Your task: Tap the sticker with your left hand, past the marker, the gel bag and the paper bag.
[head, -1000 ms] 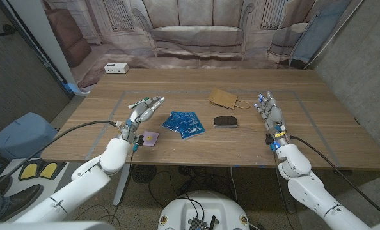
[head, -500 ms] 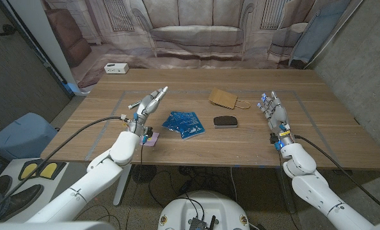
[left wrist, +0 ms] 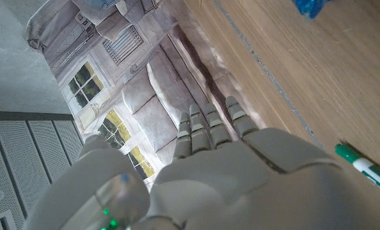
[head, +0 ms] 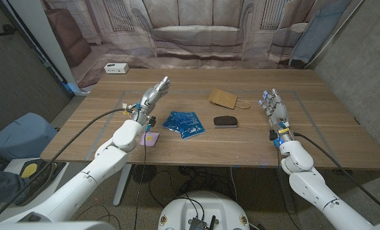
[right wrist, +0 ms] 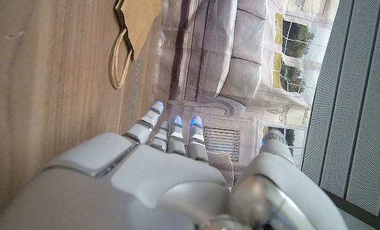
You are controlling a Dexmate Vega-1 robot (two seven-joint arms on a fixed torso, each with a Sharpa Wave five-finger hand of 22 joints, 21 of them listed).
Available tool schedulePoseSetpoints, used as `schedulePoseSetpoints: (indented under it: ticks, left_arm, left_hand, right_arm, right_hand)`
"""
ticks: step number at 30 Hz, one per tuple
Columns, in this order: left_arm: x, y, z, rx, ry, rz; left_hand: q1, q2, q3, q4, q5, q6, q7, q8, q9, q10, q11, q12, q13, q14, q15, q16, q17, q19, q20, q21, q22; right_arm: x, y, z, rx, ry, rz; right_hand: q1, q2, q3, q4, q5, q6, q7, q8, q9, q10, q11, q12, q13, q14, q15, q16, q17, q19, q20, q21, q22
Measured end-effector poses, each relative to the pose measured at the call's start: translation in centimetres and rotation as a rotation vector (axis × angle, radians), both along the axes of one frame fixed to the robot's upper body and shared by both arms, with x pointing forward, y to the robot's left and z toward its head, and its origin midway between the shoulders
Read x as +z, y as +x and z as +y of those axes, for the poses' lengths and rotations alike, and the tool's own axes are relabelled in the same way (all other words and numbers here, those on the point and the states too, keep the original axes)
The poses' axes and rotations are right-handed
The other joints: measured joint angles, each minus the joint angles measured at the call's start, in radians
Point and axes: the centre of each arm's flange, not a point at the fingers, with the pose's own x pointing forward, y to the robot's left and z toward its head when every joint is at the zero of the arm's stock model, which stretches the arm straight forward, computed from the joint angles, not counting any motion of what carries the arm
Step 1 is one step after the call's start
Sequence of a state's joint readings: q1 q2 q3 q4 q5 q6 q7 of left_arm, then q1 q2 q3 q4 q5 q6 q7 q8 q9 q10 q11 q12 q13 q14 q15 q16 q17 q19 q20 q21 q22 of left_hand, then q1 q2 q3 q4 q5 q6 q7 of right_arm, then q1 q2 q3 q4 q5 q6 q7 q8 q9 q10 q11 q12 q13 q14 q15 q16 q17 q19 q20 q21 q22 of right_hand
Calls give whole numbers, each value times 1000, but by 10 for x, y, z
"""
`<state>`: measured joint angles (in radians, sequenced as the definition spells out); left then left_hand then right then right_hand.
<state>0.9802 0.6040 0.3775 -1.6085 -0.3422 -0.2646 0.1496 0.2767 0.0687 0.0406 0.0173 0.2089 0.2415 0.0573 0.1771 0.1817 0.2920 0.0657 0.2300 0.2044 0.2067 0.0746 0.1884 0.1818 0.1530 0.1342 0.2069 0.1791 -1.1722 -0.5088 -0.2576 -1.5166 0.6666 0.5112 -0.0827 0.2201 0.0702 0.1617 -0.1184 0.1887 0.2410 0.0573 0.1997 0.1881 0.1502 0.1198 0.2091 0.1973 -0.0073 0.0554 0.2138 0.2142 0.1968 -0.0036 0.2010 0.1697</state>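
While the left hand (head: 153, 94) was raised above the wooden table (head: 318, 137) with its fingers extended and held close together, it gripped nothing and touched no object. The sticker (head: 150, 138), a small pale purple square with a yellow mark, lay near the front edge of the table, partly covered by the left forearm in the head view and well short of the fingertips. The marker (left wrist: 364, 167), white with a green end, was seen in the left wrist view lying on the wood just beside the back of the hand. The gel bag (head: 185, 122), blue and crumpled, lay flat to the right of the left hand, clear of it. A dark oval object (head: 225, 121) lay just beyond the gel bag toward the right side. The paper bag (head: 224, 98), brown with a looped handle, lay flat further back on the table; its handle also showed in the right wrist view (right wrist: 121, 50).

The right hand (head: 274, 108) stood near the right side of the table with fingers straight and slightly apart, holding nothing. A small white box (head: 116, 68) rested at the far left corner of the table, well apart from everything else
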Motion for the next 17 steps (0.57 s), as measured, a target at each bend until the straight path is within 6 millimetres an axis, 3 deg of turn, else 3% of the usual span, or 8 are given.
schedulePoseSetpoints:
  ticks: [17]
  left_arm:
    - [7, 22, -1, -139, -35, 77]
  left_hand:
    - [0, 0, -1, -1, 0, -21, 7, 0, 0, -12, 6, -3, 0, -10, 10, 0, 0, -5, -5, -5, 0]
  right_arm:
    - [0, 4, -8, -16, 10, 9]
  right_hand:
    - [0, 0, 0, 0, 0, 0, 0, -4, 0, 0, 0, 0, 0, 0, 0, 0, 0, 0, 0, 0, 0]
